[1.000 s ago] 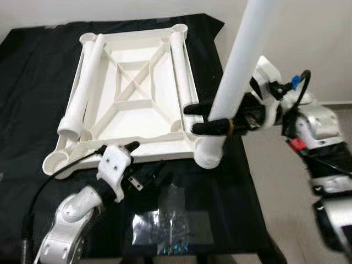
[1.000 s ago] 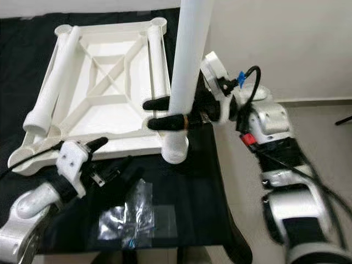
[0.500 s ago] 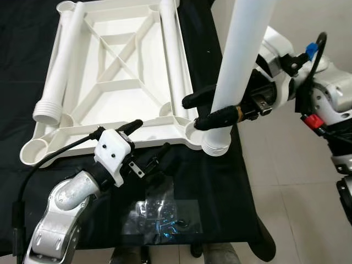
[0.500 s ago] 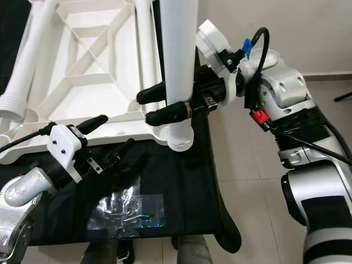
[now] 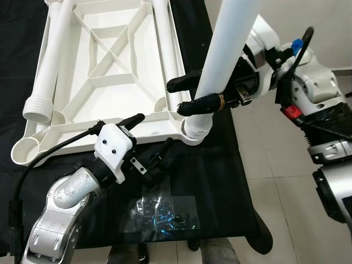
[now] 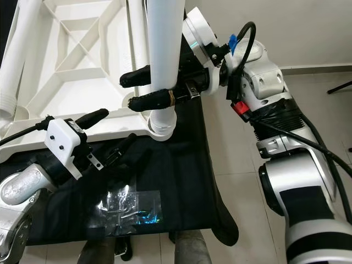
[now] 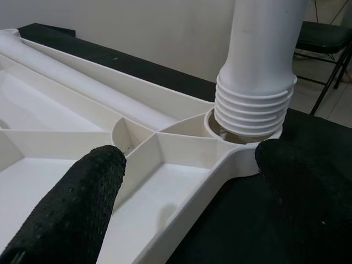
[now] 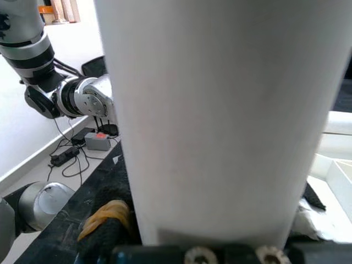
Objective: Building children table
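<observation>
The white table top [image 5: 110, 71] lies upside down on a black cloth. My right gripper [image 5: 179, 97] is shut on a white leg tube [image 5: 223, 49], which stands tilted. The tube's threaded end [image 7: 254, 107] rests at the mouth of the near right corner socket [image 7: 215, 131]. My left gripper [image 5: 154, 130] is open, with one finger above the table top's front rim [image 5: 71, 144] and the other over the cloth in front of it. Its fingers [image 7: 71, 203] frame the socket in the left wrist view. In the right wrist view the leg [image 8: 220, 110] is up close.
Two more white legs [image 5: 47, 66] [image 5: 165, 49] lie along the table top's sides. A clear bag of screws [image 5: 162, 212] sits on the cloth near the front edge. Tiled floor [image 5: 286, 209] drops off to the right. A dark chair [image 7: 324, 38] stands beyond.
The head camera has shifted. My right gripper has carried the leg's threaded end left, from beside the corner onto the corner socket. The left gripper stays open at the front rim.
</observation>
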You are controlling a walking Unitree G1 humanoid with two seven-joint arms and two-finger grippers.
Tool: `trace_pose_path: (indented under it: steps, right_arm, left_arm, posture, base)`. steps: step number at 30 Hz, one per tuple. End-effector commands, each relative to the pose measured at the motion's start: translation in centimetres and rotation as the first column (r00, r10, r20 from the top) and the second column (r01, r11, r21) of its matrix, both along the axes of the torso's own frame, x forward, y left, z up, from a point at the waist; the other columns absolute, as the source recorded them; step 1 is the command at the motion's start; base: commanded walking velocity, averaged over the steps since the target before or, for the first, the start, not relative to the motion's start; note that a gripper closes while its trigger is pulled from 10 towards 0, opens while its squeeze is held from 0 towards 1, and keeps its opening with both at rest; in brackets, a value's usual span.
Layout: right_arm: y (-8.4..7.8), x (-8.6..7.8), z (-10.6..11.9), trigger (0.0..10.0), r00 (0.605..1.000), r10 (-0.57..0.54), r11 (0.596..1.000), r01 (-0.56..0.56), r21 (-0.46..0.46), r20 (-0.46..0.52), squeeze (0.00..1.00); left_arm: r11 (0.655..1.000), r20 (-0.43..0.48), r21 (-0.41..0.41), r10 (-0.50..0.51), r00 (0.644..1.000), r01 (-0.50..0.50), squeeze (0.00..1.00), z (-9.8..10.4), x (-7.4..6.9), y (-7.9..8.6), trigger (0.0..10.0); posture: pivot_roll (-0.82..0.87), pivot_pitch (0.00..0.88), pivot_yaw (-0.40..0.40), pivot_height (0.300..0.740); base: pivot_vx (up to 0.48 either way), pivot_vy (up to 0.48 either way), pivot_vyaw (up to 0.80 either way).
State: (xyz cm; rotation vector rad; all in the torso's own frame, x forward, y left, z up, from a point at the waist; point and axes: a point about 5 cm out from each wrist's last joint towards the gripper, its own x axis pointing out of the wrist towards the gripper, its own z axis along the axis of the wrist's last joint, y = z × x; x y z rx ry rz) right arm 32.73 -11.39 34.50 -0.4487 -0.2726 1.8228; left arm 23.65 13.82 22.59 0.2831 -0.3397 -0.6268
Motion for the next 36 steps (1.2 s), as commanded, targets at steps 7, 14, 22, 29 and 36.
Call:
trace_pose_path:
  steps: [7, 14, 22, 29, 36]
  right_arm:
    - [0.6, 1.1, -3.2, 10.0, 0.999, -0.034, 0.994, 0.03, -0.109, -0.04, 0.0]
    - [2.1, 1.8, -4.1, 10.0, 0.999, -0.044, 0.99, 0.039, -0.137, -0.032, 0.0]
    - [2.9, 2.0, -4.4, 10.0, 0.998, -0.045, 0.99, 0.04, -0.136, -0.036, 0.0]
    - [3.0, 2.1, -4.8, 10.0, 0.996, -0.049, 0.987, 0.037, -0.155, -0.069, 0.0]
    - [3.2, 2.7, -5.0, 10.0, 0.986, -0.137, 0.986, 0.126, -0.106, -0.099, 0.0]
  left_arm:
    - [1.0, 0.012, 0.025, 0.017, 1.0, -0.017, 0.0, 0.6, -0.3, 0.7, 10.0]
    - [0.999, 0.022, 0.029, 0.02, 1.0, -0.021, 0.0, 0.9, -0.3, 0.5, 10.0]
    - [0.999, 0.025, 0.032, 0.025, 0.999, -0.026, 0.0, 1.0, -0.4, 0.5, 10.0]
    - [0.999, 0.025, 0.028, 0.027, 0.999, -0.028, 0.0, 1.0, -0.5, 0.4, 10.0]
    - [0.999, 0.025, 0.026, 0.028, 0.999, -0.029, 0.0, 0.9, -0.4, 0.4, 10.0]
  posture:
    - [-0.07, 0.404, -0.022, 0.74]
    - [-0.06, 0.4, -0.031, 0.74]
    - [-0.06, 0.399, -0.035, 0.74]
    - [-0.07, 0.393, -0.043, 0.74]
    - [-0.07, 0.39, -0.046, 0.74]
  base:
    - [0.0, 0.0, 0.0]
    - [0.0, 0.0, 0.0]
    - [0.0, 0.0, 0.0]
    - [0.0, 0.0, 0.0]
    - [0.0, 0.0, 0.0]
